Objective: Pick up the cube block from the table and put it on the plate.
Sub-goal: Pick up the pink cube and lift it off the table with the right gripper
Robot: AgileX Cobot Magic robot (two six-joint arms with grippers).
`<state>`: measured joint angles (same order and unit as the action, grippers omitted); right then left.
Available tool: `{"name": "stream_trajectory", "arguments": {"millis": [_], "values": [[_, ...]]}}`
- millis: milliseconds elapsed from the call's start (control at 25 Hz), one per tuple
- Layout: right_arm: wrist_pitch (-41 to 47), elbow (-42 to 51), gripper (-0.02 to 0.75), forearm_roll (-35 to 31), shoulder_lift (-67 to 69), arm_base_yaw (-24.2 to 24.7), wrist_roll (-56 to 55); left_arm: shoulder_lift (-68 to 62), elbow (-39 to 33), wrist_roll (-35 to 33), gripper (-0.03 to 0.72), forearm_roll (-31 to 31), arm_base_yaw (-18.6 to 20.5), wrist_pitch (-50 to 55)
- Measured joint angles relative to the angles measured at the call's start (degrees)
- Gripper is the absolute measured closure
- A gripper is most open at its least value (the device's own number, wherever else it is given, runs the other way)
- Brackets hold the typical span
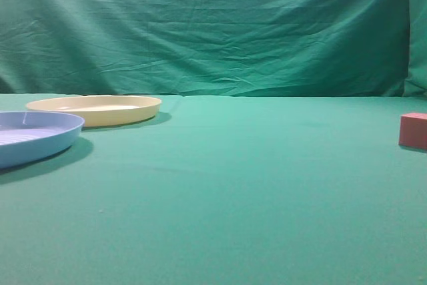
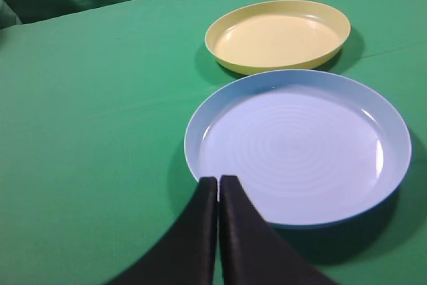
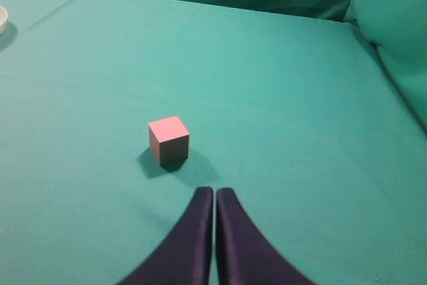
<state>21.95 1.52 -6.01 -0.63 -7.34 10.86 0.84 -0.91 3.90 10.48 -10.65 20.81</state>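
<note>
Right gripper (image 3: 214,195) clenched, fingers pressed tip to tip, grasping nothing, hanging above the desk (image 3: 280,98). Cube block (image 3: 169,139) just ahead of those tips and a little to their left, flat on one face, apart from the gripper. Probably parked this way because the pick has not begun: no reach, no spread of the fingers.

Left gripper (image 2: 218,185) likewise clenched and empty, tips over the near rim of the light blue plate (image 2: 393,165). Cream plate (image 2: 280,35) beyond that, farther from the tips, bare inside, close behind the blue one with no cloth showing between them in the left wrist view.

Plenty of bare cloth all round the cube block for a straight descent; a raised fold of backdrop well off to the right gripper's right, no hindrance. In the exterior view, cube block (image 1: 413,130) at the far right edge, cream plate (image 1: 93,108) far left, wide open desk between. Blue plate the one obstacle near the goal; likely best carried over, not skirted low.
</note>
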Motion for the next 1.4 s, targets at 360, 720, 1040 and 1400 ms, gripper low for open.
{"name": "stream_trajectory", "arguments": {"millis": [360, 720, 1040, 1400], "values": [[0.00, 0.00, 0.738, 0.00, 0.00, 0.00, 0.00, 0.00, 0.00, 0.00, 0.688, 0.00, 0.00, 0.00], [0.00, 0.00, 0.738, 0.00, 0.00, 0.00, 0.00, 0.00, 0.00, 0.00, 0.688, 0.00, 0.00, 0.00], [-7.96, 0.00, 0.738, -8.40, 0.00, 0.00, 0.00, 0.00, 0.00, 0.00, 0.688, 0.00, 0.00, 0.00], [-18.60, -1.45, 0.738, -15.53, 1.04, 0.00, 0.00, 0.00, 0.00, 0.00, 0.688, 0.00, 0.00, 0.00]]}}
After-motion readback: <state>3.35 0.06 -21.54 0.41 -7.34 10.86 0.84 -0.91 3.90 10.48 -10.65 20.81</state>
